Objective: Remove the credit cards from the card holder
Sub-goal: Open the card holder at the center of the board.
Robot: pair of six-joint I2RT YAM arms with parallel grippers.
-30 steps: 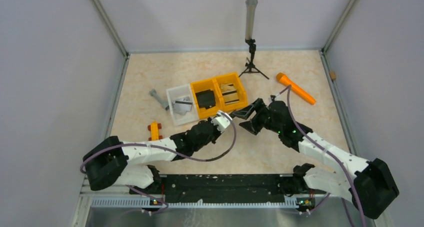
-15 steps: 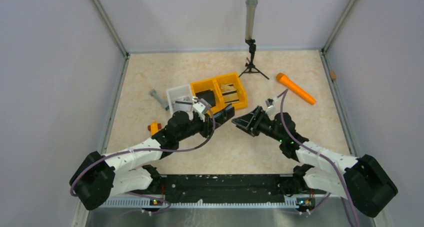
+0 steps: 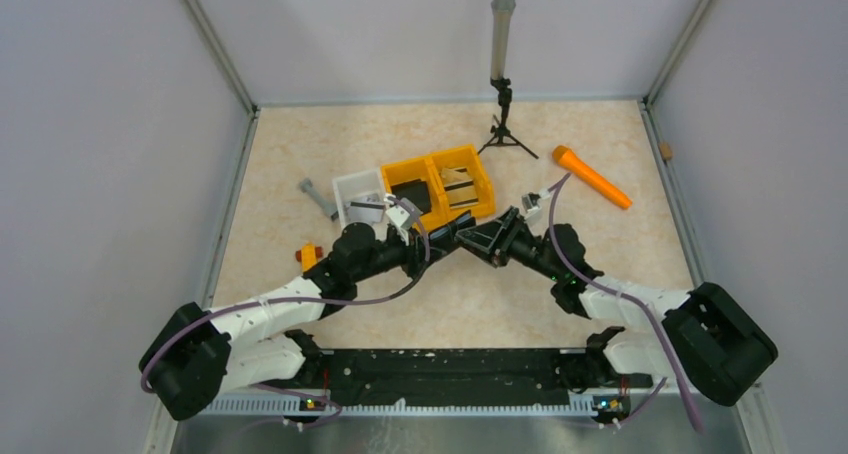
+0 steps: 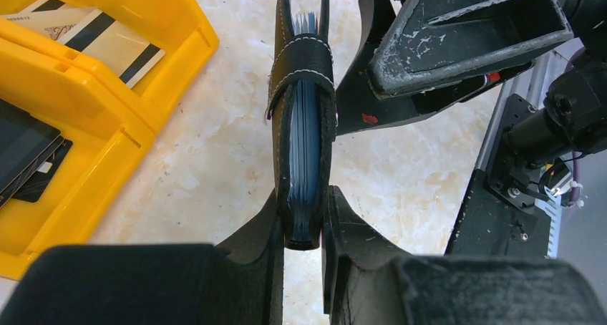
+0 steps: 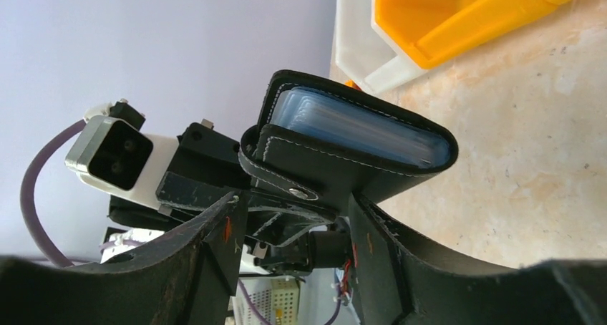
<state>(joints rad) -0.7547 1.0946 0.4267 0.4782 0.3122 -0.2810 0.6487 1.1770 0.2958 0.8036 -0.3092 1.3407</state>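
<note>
Two claws are in view, the left claw point(image 4: 304, 209) and the right claw point(image 5: 297, 203), with one card holder point(image 4: 304, 124). There are two yellow bins point(image 3: 410, 164) and one white bin point(image 3: 355, 178). Two striped credit cards point(image 4: 107, 42) show, and at least two black credit cards point(image 4: 28, 153). The bench point(image 3: 300, 144) carries one orange cylinder point(image 3: 592, 177), one tripod stand point(image 3: 505, 124), one grey bolt-like piece point(image 3: 318, 198) and one small orange block point(image 3: 308, 258).

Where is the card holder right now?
Top view, centre: the card holder is clamped in the left pincer, just in front of the yellow bins, the open right pincer beside it.
</note>
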